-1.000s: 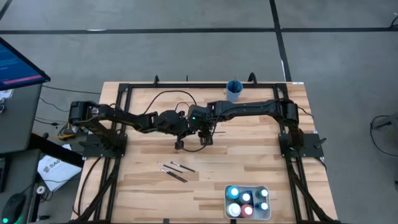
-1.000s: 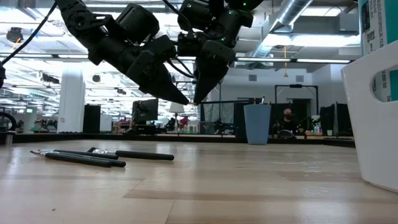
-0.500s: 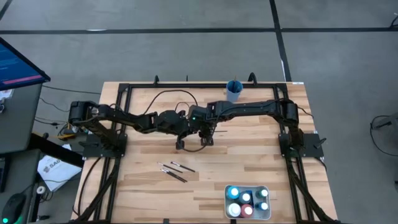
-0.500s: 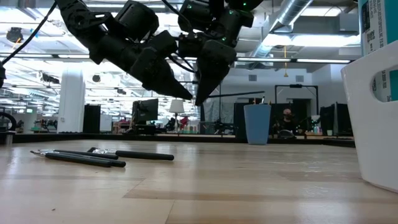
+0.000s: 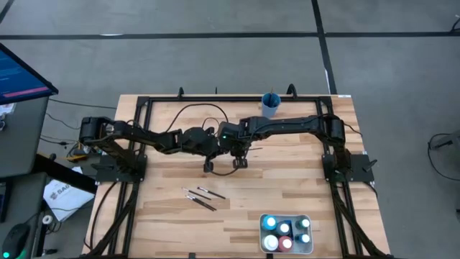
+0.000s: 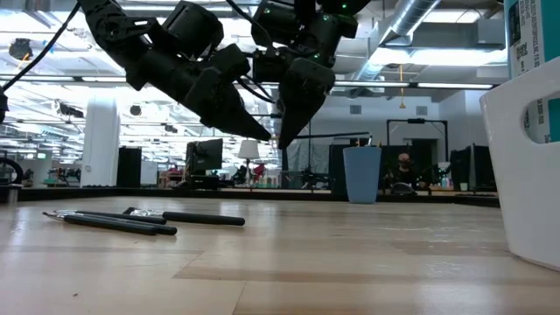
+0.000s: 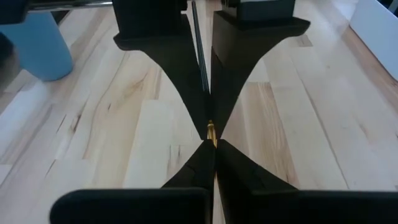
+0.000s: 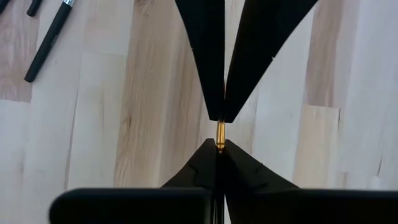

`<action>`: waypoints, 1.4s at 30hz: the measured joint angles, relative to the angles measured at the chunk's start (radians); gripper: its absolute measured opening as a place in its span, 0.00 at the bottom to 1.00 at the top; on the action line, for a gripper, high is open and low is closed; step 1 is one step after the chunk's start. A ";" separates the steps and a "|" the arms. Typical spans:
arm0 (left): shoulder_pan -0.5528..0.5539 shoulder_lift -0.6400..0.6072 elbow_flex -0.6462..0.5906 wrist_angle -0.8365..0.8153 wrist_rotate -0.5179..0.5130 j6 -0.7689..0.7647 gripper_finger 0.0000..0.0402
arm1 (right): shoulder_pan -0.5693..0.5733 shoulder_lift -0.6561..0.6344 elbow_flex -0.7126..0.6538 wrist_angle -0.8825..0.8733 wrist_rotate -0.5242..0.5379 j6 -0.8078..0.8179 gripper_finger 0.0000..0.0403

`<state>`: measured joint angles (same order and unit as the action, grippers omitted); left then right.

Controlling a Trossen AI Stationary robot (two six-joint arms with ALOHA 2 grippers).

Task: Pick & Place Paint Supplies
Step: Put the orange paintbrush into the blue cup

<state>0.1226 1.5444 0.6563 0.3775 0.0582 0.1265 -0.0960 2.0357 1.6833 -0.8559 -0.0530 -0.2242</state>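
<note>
**Workbench and workshop surroundings seen from above and at table height**

A pale wooden table made of joined planks stands on a grey floor crossed by dark lines. A blue cup sits upright near the table's far edge, between the middle and the right side; in the level view the same cup stands well back on the boards. A white rectangular tray rests at the near right corner, its tall white wall filling the right edge of the level view. A black frame runs around the table top. Left of the table, a lit monitor glows blue. Beyond the table lies an open hall with ceiling ducts and a white column
</note>
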 joint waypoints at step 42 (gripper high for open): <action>0.027 -0.397 -0.002 0.026 -0.170 -0.143 0.38 | -0.554 -0.676 -0.978 1.531 0.103 0.233 0.00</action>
<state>0.1493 1.1477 0.6548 0.4039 -0.1115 -0.0163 -0.6497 1.3596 0.7052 0.6751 0.0503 0.0086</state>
